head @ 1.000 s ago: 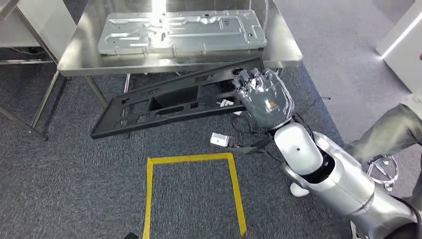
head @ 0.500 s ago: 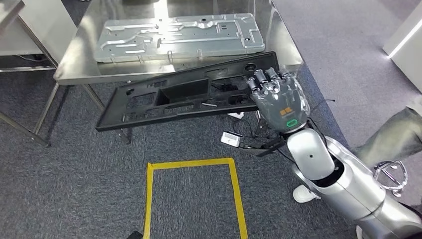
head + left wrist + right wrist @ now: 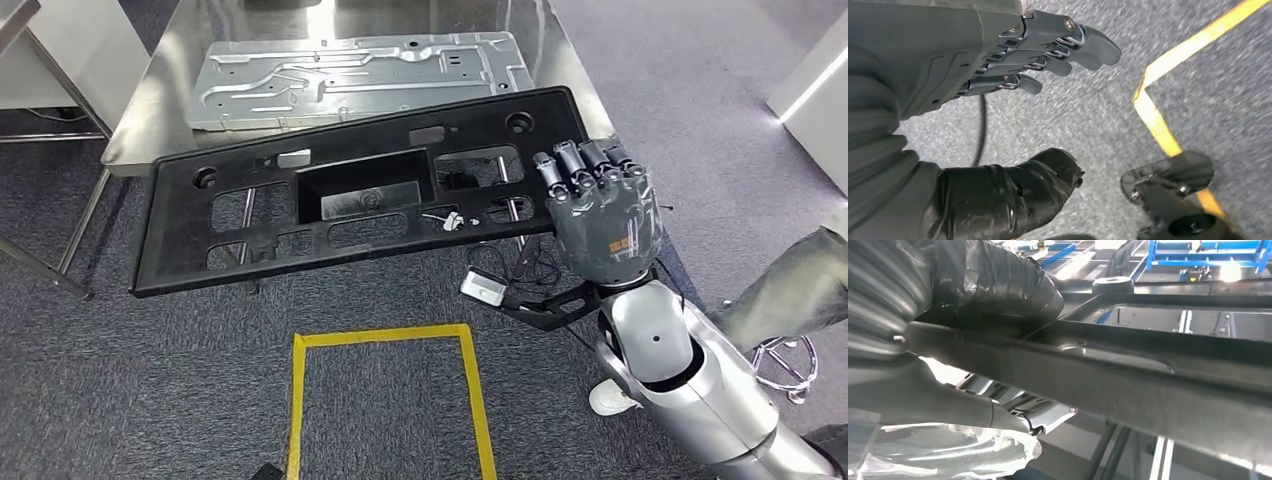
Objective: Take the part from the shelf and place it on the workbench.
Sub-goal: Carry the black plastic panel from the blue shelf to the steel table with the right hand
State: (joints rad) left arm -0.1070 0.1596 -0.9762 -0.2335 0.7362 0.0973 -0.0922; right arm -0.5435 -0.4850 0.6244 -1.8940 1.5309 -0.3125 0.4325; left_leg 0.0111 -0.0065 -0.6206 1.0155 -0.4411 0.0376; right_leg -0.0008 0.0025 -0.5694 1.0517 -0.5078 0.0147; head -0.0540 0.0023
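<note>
Gripping the black part (image 3: pixel 350 200) by its end, right hand (image 3: pixel 598 215) clamped, left hand (image 3: pixel 1013 65) hanging, fingers apart, holding nothing.

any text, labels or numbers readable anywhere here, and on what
None can be read.
Orange mark on the back of the right hand: too small and blurred to read.
Pale tag on the black plastic part, near its middle: too small to read.
Metal panel on the workbench: embossed shapes, no text.

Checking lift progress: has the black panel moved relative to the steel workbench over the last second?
Yes. The black panel, held by the right hand, has risen from below the workbench edge to overlap its near edge.
</note>
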